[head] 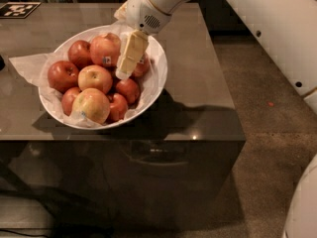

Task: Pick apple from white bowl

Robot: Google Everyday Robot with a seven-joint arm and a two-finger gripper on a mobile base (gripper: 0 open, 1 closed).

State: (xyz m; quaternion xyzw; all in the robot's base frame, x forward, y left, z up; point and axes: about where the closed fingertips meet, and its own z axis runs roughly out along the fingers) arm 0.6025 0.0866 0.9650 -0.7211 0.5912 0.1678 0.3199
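The white bowl (159, 78), lined with crumpled white paper, stands on the left part of a grey table and holds several apples. The apple (104, 47), the largest one, pinkish-red with a pale blush and a small dark sticker, lies at the back of the pile. My gripper (126, 66) reaches down into the bowl from the upper right. Its cream tip is right beside the apple's right side, between it and a smaller dark red stickered apple (142, 67), which it partly hides.
Other apples fill the bowl's front, among them a yellowish one (91, 104) and a red one (62, 75). A black-and-white marker tag (17, 9) lies at the table's back left. The table edge (233, 108) drops to carpet on the right. My white arm (277, 29) crosses the upper right.
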